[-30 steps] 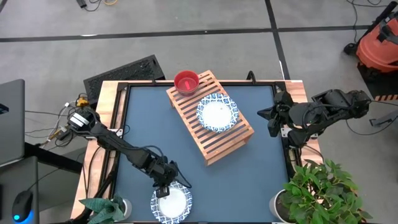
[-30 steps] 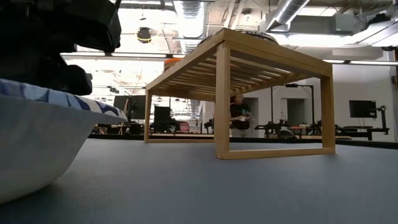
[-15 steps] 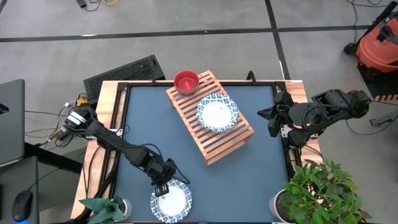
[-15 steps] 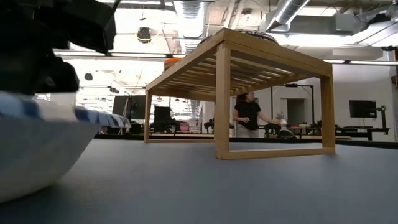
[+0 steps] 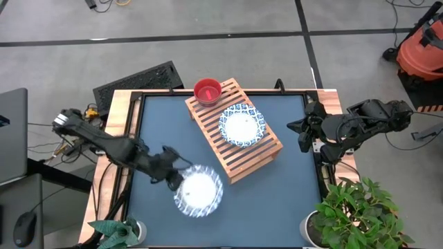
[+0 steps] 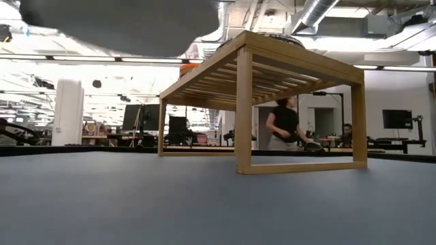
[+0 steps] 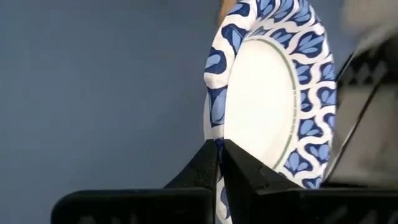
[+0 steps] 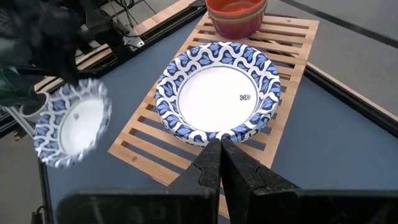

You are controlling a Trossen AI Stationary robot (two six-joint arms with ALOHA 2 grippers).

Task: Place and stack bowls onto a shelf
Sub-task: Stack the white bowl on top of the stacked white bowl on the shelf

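Observation:
My left gripper [image 5: 174, 181] is shut on a white dish with a blue patterned rim [image 5: 198, 191], held up over the table's near-left part. The dish is right of centre in the left wrist view [image 7: 267, 106] and shows as a dark blur at the top of the low view [image 6: 116, 20]. The light-wood slatted shelf [image 5: 235, 135] stands aslant mid-table on its legs [image 6: 244, 116]. A second patterned dish [image 5: 241, 125] and a red bowl [image 5: 207, 90] rest on its slats. My right gripper [image 5: 302, 135] waits, shut, at the table's right edge. My left gripper pinches the dish's patterned rim [image 7: 214, 124] between its two fingers, on the dish's left side. The fingers come steeply down from the table's left. The dish is lifted clear of the table and sits about level, open side up.
Potted plants stand at the near-right [image 5: 360, 214] and near-left [image 5: 114, 232] corners. A raised black frame [image 5: 131, 138] borders the blue tabletop. A person [image 6: 283, 126] moves in the room beyond. Bare blue surface lies between the held dish and the shelf's near side.
My left gripper has risen from the table's near edge and swung toward the shelf, carrying the dish. The dish, which sat on the table by the near edge, is now lifted clear and has left the low view's left side.

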